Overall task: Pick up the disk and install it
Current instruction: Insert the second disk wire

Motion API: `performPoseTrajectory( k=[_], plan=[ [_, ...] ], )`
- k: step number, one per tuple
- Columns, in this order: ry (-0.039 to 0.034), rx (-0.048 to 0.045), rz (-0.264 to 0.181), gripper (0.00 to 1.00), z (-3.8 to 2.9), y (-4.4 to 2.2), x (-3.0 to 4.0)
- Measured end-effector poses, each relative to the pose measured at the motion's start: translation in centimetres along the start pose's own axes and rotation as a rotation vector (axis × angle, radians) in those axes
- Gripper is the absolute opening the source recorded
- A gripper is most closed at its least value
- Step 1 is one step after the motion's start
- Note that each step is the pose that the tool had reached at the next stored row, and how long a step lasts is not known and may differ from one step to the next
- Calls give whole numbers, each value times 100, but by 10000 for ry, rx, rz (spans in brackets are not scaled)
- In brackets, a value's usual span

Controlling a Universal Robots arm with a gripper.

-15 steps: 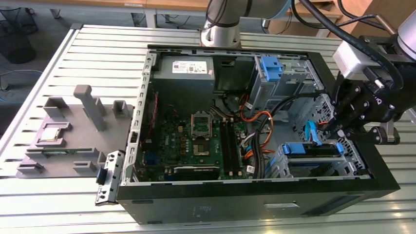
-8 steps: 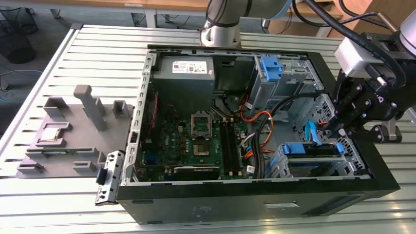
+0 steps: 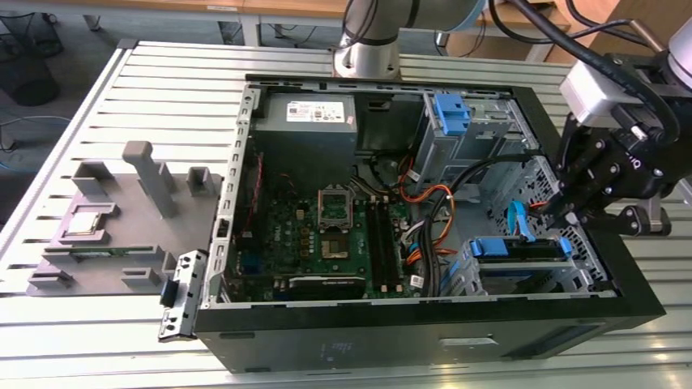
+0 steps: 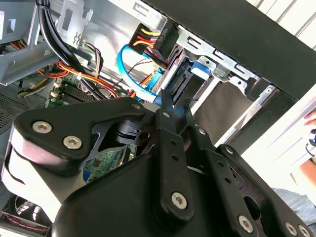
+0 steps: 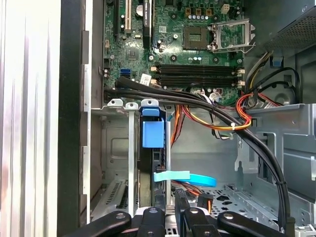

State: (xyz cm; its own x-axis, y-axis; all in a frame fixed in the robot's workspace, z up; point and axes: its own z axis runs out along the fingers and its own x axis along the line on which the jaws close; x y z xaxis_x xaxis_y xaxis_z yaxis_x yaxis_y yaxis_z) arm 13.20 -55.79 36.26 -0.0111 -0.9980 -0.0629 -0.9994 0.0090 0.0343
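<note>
My black linkage gripper hangs over the open black computer case, fingers drawn nearly together on nothing I can see, just above the blue-framed silver disk sitting edge-up in its metal drive cage, apparently slotted home.

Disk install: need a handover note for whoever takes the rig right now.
Gripper: over the open PC case, at the drive cage on the exterior view's right, close to the disk; fingers nearly closed, nothing visible between them.
Disk: in its blue frame, sitting in the drive cage slot.
Done: disk picked up and brought into the cage.
Left: full seating not confirmed; a light blue cable lies by the disk, connection not visible.
</note>
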Motion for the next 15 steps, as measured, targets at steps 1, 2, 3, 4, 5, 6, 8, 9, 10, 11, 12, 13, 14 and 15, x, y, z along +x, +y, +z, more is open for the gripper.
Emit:
performPoseTrajectory(
  k=[1, 2, 3, 4, 5, 6, 8, 9, 10, 11, 12, 13, 14, 15],
  plan=[
    [1, 0, 0, 24, 0, -5, -3],
    [1, 0, 0, 24, -1, -11, -4],
    [1, 0, 0, 24, 0, -18, -6],
    [1, 0, 0, 24, -1, -27, -8],
    [1, 0, 0, 24, -1, -35, -10],
    [0, 0, 0, 24, -1, -43, -12],
    [1, 0, 0, 24, -1, -60, -15],
    [1, 0, -1, 24, -2, -68, -17],
    [1, 0, 0, 24, -2, -76, -19],
    [0, 0, -1, 24, -2, -83, -20],
    [0, 0, -1, 24, -2, -90, -22],
    [1, 0, 0, 24, -2, -98, -24],
    [0, 0, 0, 24, -2, -106, -27],
    [-1, 0, 0, 24, -1, -113, -30]
  ],
)
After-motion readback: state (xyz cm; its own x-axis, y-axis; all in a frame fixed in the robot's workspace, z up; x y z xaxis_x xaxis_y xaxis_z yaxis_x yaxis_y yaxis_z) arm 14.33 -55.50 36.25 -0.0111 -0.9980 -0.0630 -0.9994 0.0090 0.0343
